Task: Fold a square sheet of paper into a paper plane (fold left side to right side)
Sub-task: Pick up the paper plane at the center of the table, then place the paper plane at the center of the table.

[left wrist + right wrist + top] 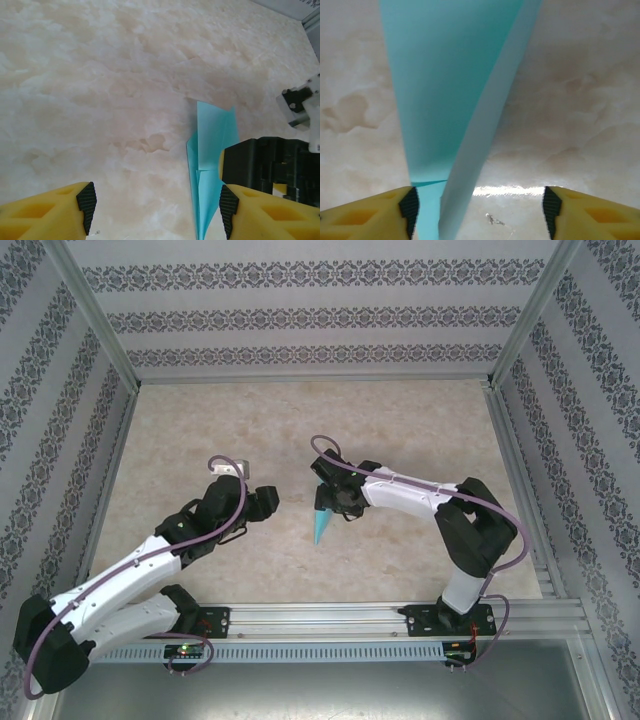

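The paper plane (321, 527) lies mid-table (300, 420). Its long side runs far to near, with the tip toward the near edge. The right gripper (479, 207) is right over it, fingers apart, not pinching. The left gripper (155, 207) sits just left of it, fingers apart too.

The paper plane (210, 150) is thin, matt, smooth paper with crisp creases. The desk (100, 75) beneath it looks like smooth stone-patterned laminate, with a faint sheen just beside the plane. The right arm's fingers (365, 220) on either side of the plane are matt yellow moulded plastic with black ribbed pads (411, 207). Nearer than the plane, the rail (330, 620) is bare brushed metal, and the arm shells (410, 490) are smooth white plastic.
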Motion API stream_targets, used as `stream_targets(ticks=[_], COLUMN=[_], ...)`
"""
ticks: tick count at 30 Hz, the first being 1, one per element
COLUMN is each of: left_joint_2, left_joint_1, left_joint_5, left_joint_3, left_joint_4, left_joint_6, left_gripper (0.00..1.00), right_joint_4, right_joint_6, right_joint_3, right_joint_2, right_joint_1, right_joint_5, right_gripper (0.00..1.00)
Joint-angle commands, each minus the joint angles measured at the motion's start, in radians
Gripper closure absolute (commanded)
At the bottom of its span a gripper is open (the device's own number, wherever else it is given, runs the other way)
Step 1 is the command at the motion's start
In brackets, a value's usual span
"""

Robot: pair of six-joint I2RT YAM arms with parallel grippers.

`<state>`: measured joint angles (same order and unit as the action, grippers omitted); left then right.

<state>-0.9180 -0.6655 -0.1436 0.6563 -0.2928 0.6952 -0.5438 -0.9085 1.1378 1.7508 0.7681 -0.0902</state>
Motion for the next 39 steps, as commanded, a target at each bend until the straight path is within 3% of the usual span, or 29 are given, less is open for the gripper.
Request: stream_targets(ticks=[1, 9, 11, 19, 24, 29, 33, 39], left_joint_2=[0.032, 0.047, 0.052, 0.081, 0.091, 0.075, 0.055, 0.028], left_joint_1=[0.010, 0.011, 0.011, 0.012, 0.012, 0.012, 0.012, 0.012], left_joint_5=[-0.034, -0.040, -0.052, -0.125, -0.145, -0.134, -0.118, -0.113], left_joint_3=[-0.019, -0.027, -0.021, 0.026, 0.032, 0.040, 0.057, 0.071], left_joint_4=[-0.029, -0.041, -0.050, -0.106, -0.107, -0.109, -0.117, -0.108], left_joint_6=[-0.011, -0.006, -0.012, -0.049, -0.046, -0.026, -0.014, -0.006], left_gripper=[0.31, 0.30, 0.30, 0.30, 0.30, 0.30, 0.30, 0.29], right_joint_4=[-0.005, -0.017, -0.020, 0.137, 0.392, 0.578, 0.596, 0.382], right_joint_6=[-0.034, 0.032, 0.062, 0.173, 0.119, 0.110, 0.157, 0.229], right_joint_3=[0.017, 0.071, 0.088, 0.015, -0.223, -0.418, -0.490, -0.442], right_joint_2=[0.014, -0.034, -0.063, -0.259, -0.307, -0.241, -0.219, -0.271], right_joint_1=[0.011, 0.041, 0.050, 0.041, -0.040, -0.140, -0.214, -0.221], right_joint_5=[-0.030, -0.025, -0.023, 0.144, 0.339, 0.421, 0.422, 0.331], right_gripper=[0.42, 0.94, 1.00, 1.00, 1.00, 0.99, 0.90, 0.65])
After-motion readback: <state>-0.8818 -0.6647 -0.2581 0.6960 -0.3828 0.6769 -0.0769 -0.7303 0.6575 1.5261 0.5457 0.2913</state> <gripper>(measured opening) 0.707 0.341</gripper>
